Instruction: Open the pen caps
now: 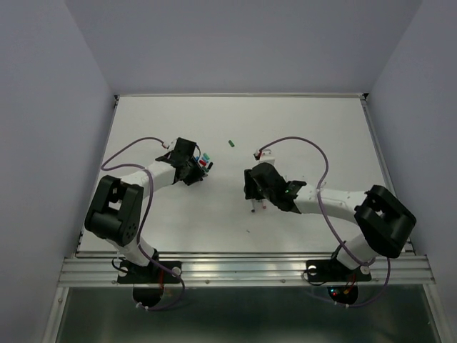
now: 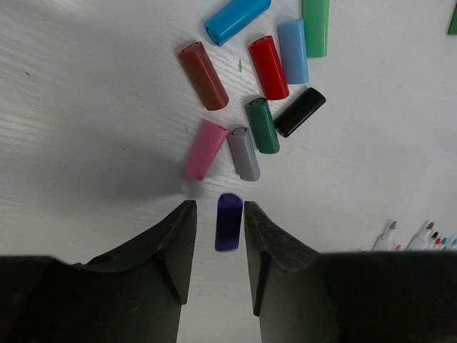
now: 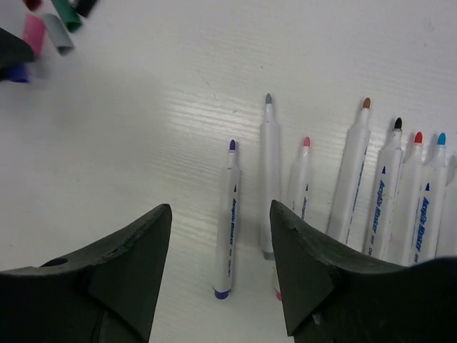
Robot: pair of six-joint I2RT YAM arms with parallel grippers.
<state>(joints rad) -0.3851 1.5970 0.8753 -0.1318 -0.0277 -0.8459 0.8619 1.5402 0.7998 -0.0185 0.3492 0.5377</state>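
10 pen caps [image 2: 262,125] bunched, 1 green cap [image 1: 230,143] sep., 7 pens [image 3: 268,179].

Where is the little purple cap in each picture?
Top external: not visible, under the left pincer.
Left wrist: purple cap bottom centre, between the pincer's fingers.
Right wrist: top-left edge, partly hidden.
Shared landmark: the pink cap, nearby in both wrist views.

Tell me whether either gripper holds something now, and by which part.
Nothing is held. The left gripper is open astride a purple cap, not clamping it; the right gripper is open above the pens.
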